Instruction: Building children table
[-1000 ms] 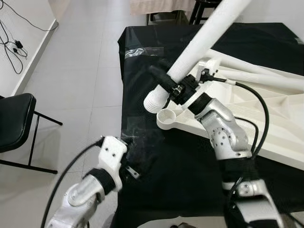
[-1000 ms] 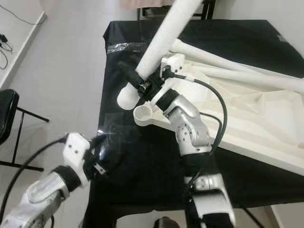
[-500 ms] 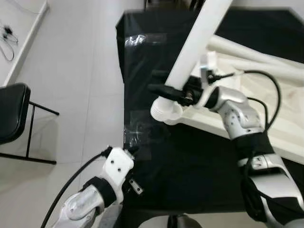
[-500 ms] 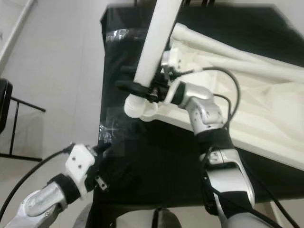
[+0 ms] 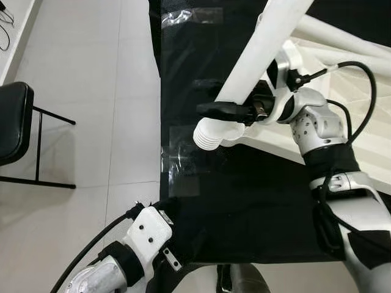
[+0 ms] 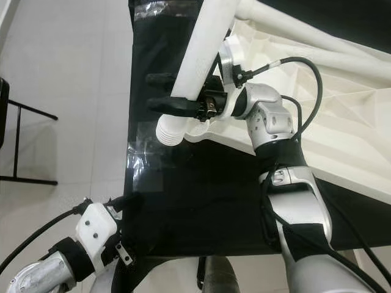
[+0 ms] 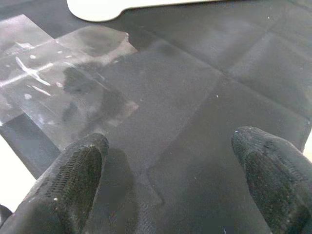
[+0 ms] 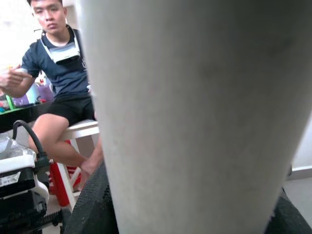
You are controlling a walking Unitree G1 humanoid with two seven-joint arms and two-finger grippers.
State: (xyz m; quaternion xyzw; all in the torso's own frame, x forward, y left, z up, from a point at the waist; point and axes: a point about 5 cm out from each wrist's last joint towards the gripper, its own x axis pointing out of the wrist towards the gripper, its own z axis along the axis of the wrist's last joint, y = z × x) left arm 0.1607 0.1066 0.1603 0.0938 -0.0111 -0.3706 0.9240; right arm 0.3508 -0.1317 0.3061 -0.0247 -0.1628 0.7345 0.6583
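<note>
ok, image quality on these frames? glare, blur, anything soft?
Left eye view: sharp, even light, glare on the clear tape on the black cloth. Left wrist view: tape sheen, fingertips slightly soft. Right wrist view: white leg too close, soft and shaded; bright background washed out behind the seated person.

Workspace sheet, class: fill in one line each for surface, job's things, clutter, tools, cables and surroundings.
Surface: black cloth with clear tape patches near its left edge.
Job's things: white table leg, threaded end low at the socket of the upturned white tabletop; more legs lie on it.
Clutter: nothing seen.
Tools: right tool clamped on the leg; left tool open over the cloth.
Cables: black cable on right arm; another on left.
Surroundings: tiled floor, black chair, seated person.
</note>
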